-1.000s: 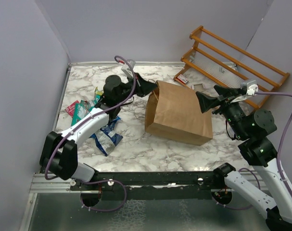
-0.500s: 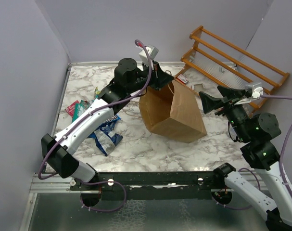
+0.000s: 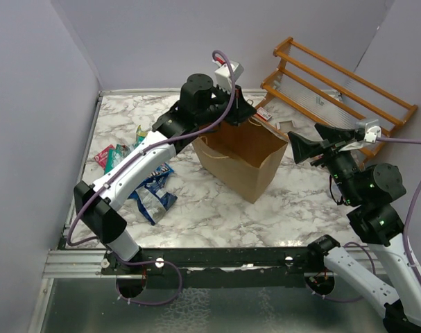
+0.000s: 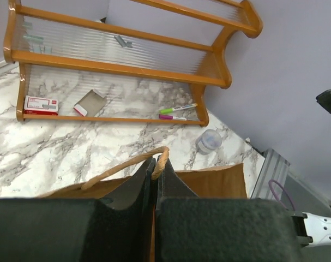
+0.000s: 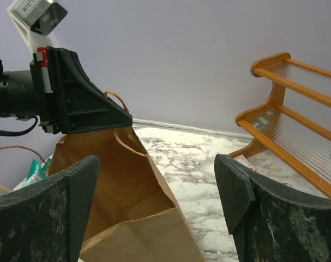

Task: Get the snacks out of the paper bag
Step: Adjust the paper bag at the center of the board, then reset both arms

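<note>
The brown paper bag [image 3: 241, 158] stands tilted in the middle of the table with its mouth open upward. My left gripper [image 3: 242, 115] is shut on its far rim and loop handle [image 4: 121, 167], holding that edge up; the bag also shows in the left wrist view [image 4: 220, 183]. My right gripper [image 3: 298, 148] is open and empty just right of the bag, its jaws wide apart in front of the open bag [image 5: 127, 191]. Only brown paper shows inside. Snack packets lie on the table at left: blue [image 3: 151, 194], green [image 3: 116, 159] and red-pink [image 3: 102, 154].
A wooden slatted rack [image 3: 335, 83] stands at the back right; in the left wrist view [image 4: 127, 54] a red-and-white box [image 4: 41, 103], markers [image 4: 176, 112] and a small clear jar [image 4: 209, 141] lie by it. Grey walls close in the left and back.
My left gripper has risen and moved right with the bag's rim in it, pulling the bag further open. The right gripper has shifted only slightly.
</note>
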Controlling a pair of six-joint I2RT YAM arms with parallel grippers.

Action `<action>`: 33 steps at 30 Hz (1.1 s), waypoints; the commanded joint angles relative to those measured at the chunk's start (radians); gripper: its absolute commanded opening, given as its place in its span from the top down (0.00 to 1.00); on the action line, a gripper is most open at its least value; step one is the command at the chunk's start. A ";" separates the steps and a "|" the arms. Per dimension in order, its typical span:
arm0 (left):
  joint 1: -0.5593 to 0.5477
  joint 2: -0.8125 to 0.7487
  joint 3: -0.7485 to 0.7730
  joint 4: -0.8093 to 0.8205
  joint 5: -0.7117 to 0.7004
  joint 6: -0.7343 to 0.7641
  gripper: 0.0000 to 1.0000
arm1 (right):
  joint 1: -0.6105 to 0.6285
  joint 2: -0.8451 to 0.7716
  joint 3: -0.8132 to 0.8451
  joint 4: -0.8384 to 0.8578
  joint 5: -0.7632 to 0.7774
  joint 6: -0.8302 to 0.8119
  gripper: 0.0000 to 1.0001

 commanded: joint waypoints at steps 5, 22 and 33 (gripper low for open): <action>-0.021 0.094 0.153 -0.076 0.047 0.024 1.00 | 0.004 -0.015 0.003 0.004 0.036 -0.020 0.13; -0.022 0.065 0.121 -0.073 -0.011 0.088 0.38 | 0.004 -0.036 0.008 0.010 0.011 -0.032 0.04; -0.022 -0.276 -0.046 0.012 -0.212 0.201 0.18 | 0.003 -0.012 0.106 0.005 0.100 -0.030 0.01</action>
